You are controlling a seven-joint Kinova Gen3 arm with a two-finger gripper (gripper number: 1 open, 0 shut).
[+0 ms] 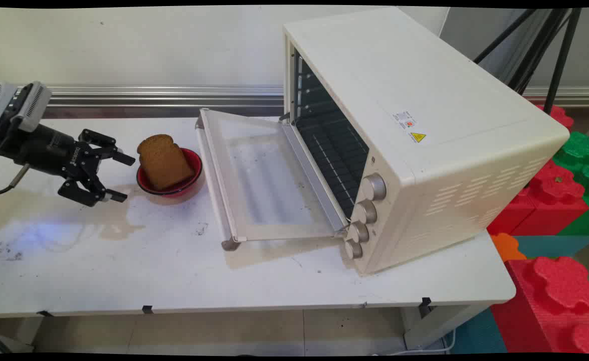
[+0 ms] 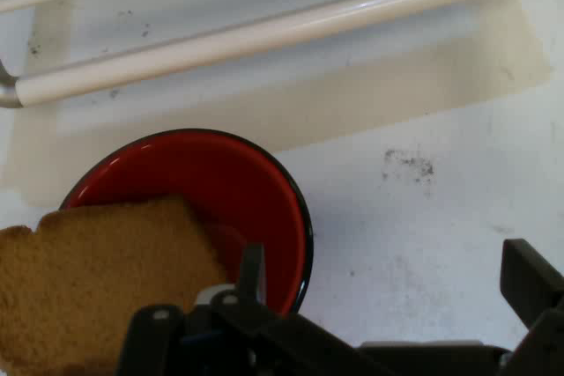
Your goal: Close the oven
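Hovering low over the counter (image 1: 174,260), gripper (image 1: 119,178) with fingers (image 1: 124,159) spread apart, empty, just beside the bread slice (image 1: 164,160) leaning in the red bowl (image 1: 193,173). Oven (image 1: 424,140) door (image 1: 259,180) open nearby. Best kept level, straddling the slice squarely, clear of the rim.

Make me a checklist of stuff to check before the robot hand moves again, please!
1. Gripper open: ok, its fingers stand wide apart, holding nothing.
2. Bread slice within the bowl: ok, it leans inside the red bowl.
3. Gripper clear of the bowl: ok, it sits just left of it in the main view, not touching.
4. Toaster oven door open: ok, folded down flat.
5. Oven rack empty: cannot tell fully, only part shows.
6. Table between bowl and door free: ok, only stains there.
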